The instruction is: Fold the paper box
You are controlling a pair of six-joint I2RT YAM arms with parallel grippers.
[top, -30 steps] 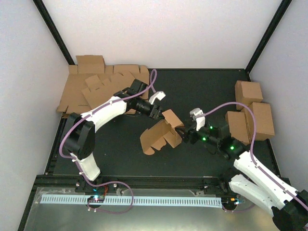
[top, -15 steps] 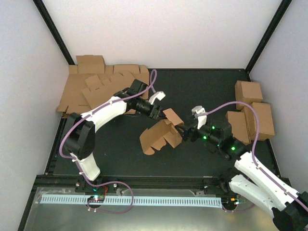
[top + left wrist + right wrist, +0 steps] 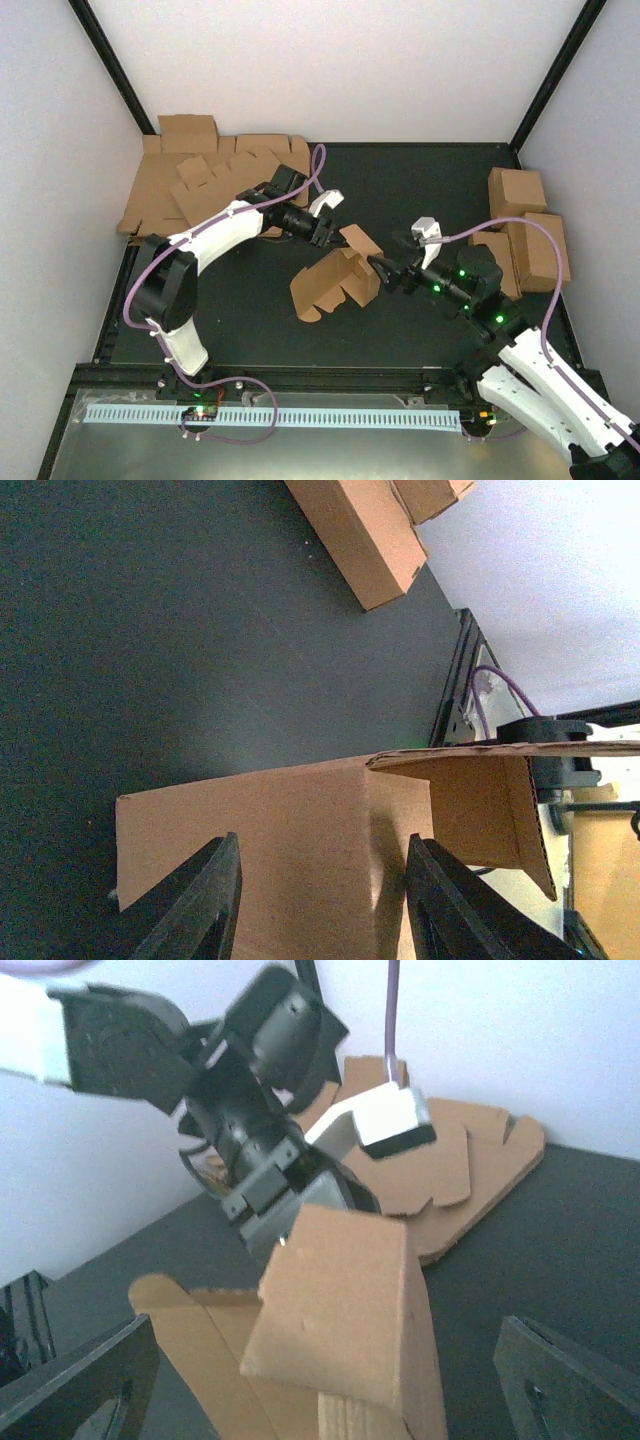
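Paper box, a brown die-cut cardboard piece point(image 3: 335, 282), sits part-folded near the middle of the black surface point(image 3: 430, 185). It rests on the surface between the two grippers, open side facing left-front, with one flap raised at its far right corner.

Left gripper point(image 3: 325, 238) comes in from the far left and meets that raised flap. In the left wrist view its fingers point(image 3: 222, 890) stand partly apart in front of a flat panel of the box, which runs on past the left finger. The raised flap is edge-on beside the right finger. Can't tell whether it's pinching cardboard or only resting on it.

Right gripper point(image 3: 383, 270) is just beside the box's right end, released. In the right wrist view both fingers point(image 3: 85, 1385) are spread wide at the frame corners, the flap sits ahead between them, and neither touches it.

Heap of flat brown cardboard blanks point(image 3: 200, 180) lies in the far left corner, spilling over the edge of the surface. Three closed brown cardboard boxes point(image 3: 525, 235) are clustered at the right edge, well apart from the paper box.
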